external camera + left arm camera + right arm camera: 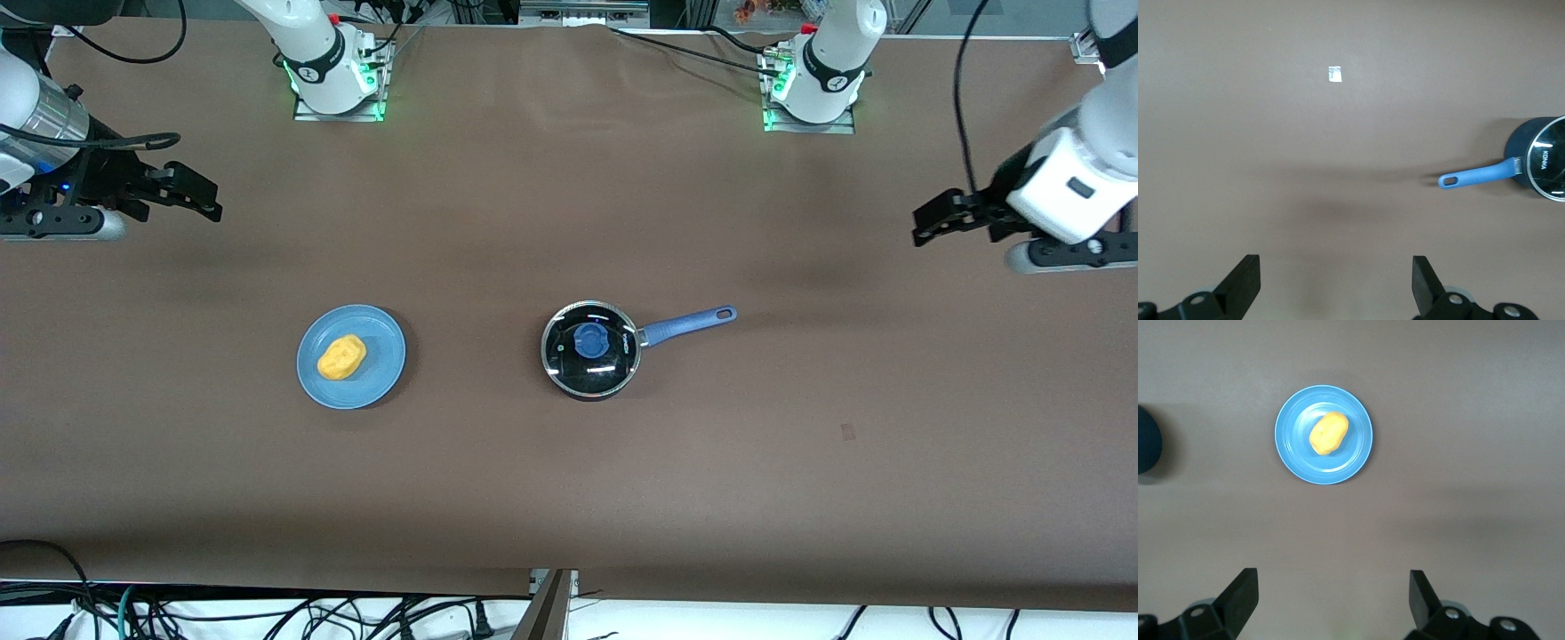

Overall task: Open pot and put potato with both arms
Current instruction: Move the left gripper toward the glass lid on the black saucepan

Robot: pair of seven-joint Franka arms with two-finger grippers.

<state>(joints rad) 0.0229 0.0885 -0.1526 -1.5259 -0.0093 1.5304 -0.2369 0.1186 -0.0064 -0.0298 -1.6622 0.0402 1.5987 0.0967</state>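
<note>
Pot (590, 348) and lid (591, 347) sit together near the middle of the table, slightly toward the left arm's end, with the lid closed and its blue knob (589, 340) facing straight up. Your left gripper (944, 218) hangs with its jaws wide and empty over the table's edge at the left arm's end, so the pot lies inward from it toward the table's centre. The long blue handle (689, 324) points out toward that same end, which makes the left arm the nearer one for the lid. In the left wrist view the handle (1478, 176) points left, above the spread fingers (1243, 283), with bare brown table (1338, 167) between.

Your right gripper (182, 191) hovers over the edge at the right arm's end, jaws also wide and holding nothing. The potato (342, 356) rests on a light-blue plate (378, 351) on that arm's side of the centre, its long axis slanted across the plate; the right wrist view shows the potato (1329, 433) clear of the plate's rim (1288, 447).

You have open table all round both things, and plate and pot stand well apart, so I judge neither arm should crowd the other while the lid comes off first.
</note>
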